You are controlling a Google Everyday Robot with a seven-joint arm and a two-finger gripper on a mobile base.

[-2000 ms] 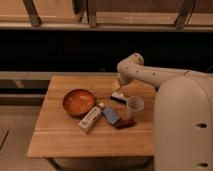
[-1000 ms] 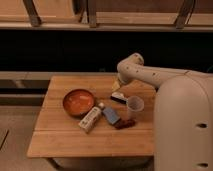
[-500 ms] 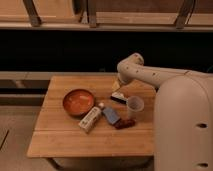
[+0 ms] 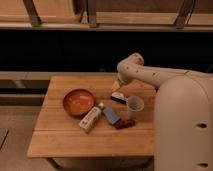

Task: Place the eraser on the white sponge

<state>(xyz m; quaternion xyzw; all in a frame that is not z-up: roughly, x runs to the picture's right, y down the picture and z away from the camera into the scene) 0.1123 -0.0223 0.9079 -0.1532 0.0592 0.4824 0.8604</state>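
The eraser (image 4: 119,96), a small block with a pale top and black base, lies on the wooden table (image 4: 55,137), just left of the clear cup (image 4: 135,106). My gripper (image 4: 117,88) hangs directly over the eraser; whether it touches is unclear. The white sponge (image 4: 90,120), a long cream-white block, lies at an angle nearer the table's front, just right of and below the orange bowl (image 4: 78,102) and well left of the gripper.
A blue flat item with a white end (image 4: 109,114) lies right beside the sponge. A small reddish-brown object (image 4: 125,123) lies in front of the cup. My white arm and body (image 4: 180,115) fill the right side. A dark shelf runs behind the table.
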